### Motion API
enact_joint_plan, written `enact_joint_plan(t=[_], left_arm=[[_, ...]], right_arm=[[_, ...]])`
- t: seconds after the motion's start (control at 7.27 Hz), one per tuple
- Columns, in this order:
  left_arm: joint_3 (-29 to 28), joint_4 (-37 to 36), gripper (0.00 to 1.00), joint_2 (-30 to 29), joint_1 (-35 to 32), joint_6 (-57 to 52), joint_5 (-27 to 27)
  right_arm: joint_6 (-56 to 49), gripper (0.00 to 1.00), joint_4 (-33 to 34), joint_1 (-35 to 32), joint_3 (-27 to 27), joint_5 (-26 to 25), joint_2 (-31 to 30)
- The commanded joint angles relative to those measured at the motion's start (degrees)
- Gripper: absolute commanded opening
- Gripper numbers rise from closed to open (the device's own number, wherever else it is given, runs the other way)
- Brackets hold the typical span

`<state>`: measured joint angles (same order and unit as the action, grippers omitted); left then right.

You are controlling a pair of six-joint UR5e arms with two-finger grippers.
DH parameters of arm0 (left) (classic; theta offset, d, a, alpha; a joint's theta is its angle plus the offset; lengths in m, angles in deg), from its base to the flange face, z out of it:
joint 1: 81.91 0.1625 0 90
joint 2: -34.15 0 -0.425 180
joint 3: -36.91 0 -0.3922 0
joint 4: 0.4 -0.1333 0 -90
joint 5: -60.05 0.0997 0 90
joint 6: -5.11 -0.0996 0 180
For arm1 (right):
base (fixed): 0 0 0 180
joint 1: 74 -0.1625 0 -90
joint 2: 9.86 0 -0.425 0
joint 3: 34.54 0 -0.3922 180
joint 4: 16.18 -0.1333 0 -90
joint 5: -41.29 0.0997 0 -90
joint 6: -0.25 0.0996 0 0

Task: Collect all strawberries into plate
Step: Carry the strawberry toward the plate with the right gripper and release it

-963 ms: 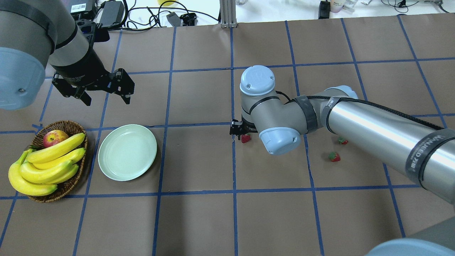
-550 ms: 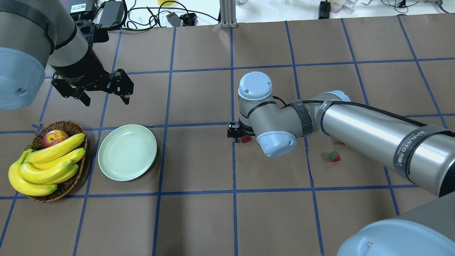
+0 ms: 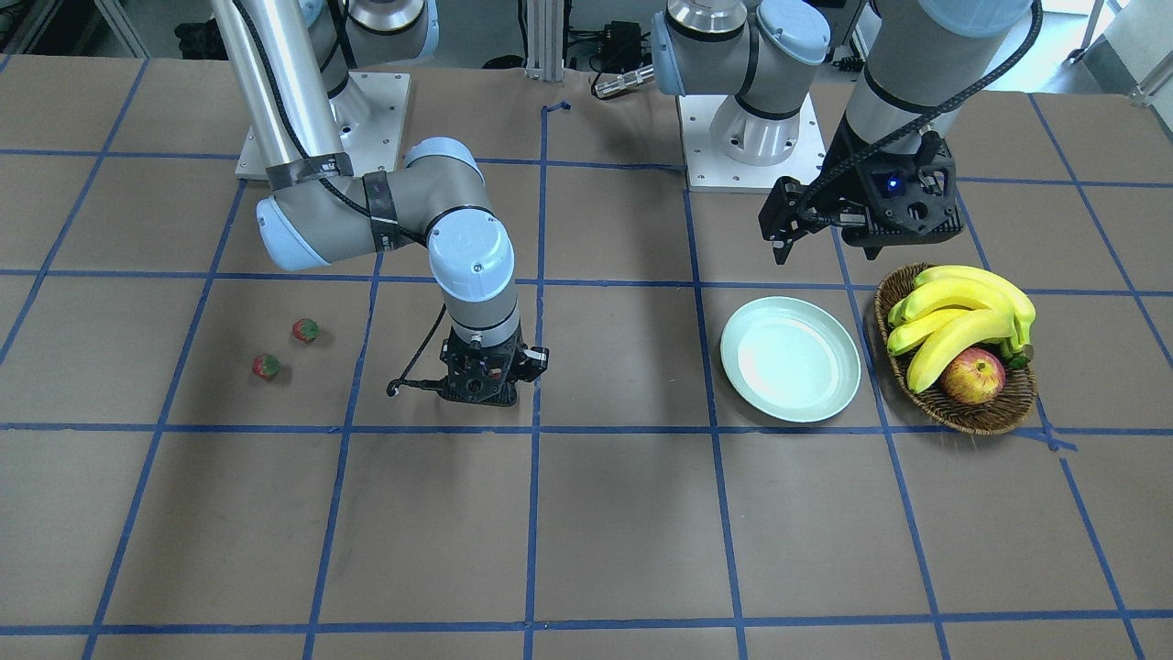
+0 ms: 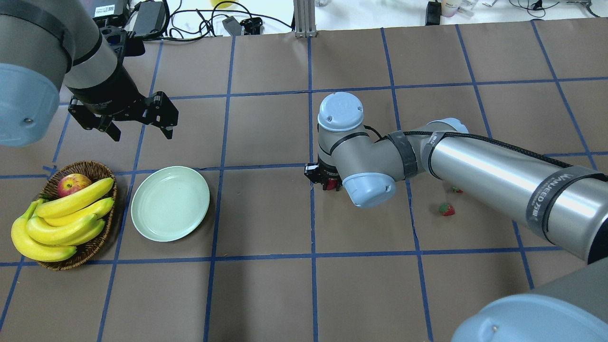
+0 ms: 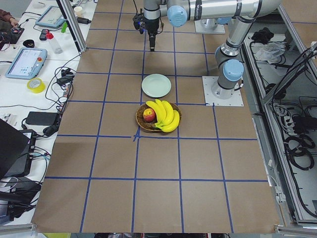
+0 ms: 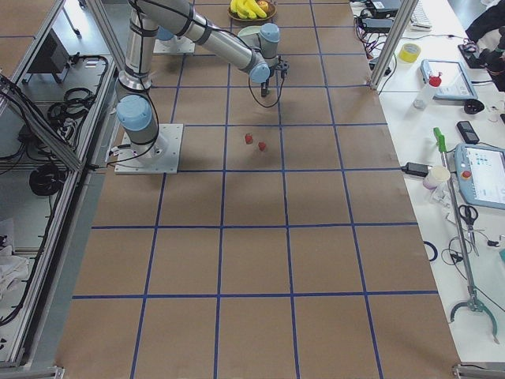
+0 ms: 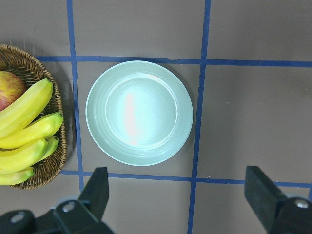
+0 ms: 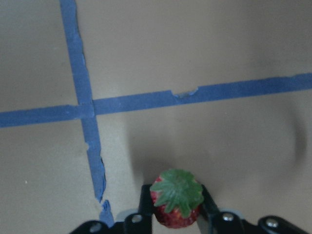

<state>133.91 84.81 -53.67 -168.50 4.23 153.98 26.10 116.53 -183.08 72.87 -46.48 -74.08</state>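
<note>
- right gripper (image 8: 176, 214): fingers clamped on a strawberry (image 8: 176, 195);
- left gripper (image 7: 179, 192): fingers wide apart, plate (image 7: 97, 126) at its 12 o'clock;
- overhead, two loose strawberries (image 4: 445, 209) (image 4: 457, 189) at the right gripper's 3 o'clock

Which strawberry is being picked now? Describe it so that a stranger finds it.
Near the middle of the table, right of the plate, the right gripper points down. The strawberry sits between its fingers; the other two strawberries lie loose farther right.
</note>
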Motion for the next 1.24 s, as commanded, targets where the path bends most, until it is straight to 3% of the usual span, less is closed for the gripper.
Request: enact_joint_plan(t=[0.0, 0.41, 0.55, 0.69, 0.96, 1.1], left_arm=[[-0.06, -0.05, 1.0, 0.02, 0.02, 0.0, 0.02], [-0.15, -0.22, 1.0, 0.11, 0.28, 0.0, 0.19], [-0.15, -0.14, 1.0, 0.11, 0.28, 0.0, 0.28], [-0.06, -0.14, 1.0, 0.11, 0.28, -0.09, 0.28], [-0.24, -0.4, 1.0, 0.1, 0.45, -0.09, 0.19], [-0.15, -0.4, 1.0, 0.11, 0.46, -0.09, 0.1]], right_arm=[[0.42, 0.0, -0.52, 0.0, -1.5, 0.14, -0.29], [12.33, 0.0, -0.44, -6.73, -5.0, 7.86, 2.59], [16.38, 0.0, -0.52, -9.2, -8.59, 9.27, 4.7], [19.38, 0.0, -0.52, -11.06, -12.1, 9.28, 6.81], [19.85, 0.09, -0.61, -11.95, -12.58, 8.76, 7.01], [19.85, 0.64, -0.61, -11.95, -12.58, 8.06, 7.01]])
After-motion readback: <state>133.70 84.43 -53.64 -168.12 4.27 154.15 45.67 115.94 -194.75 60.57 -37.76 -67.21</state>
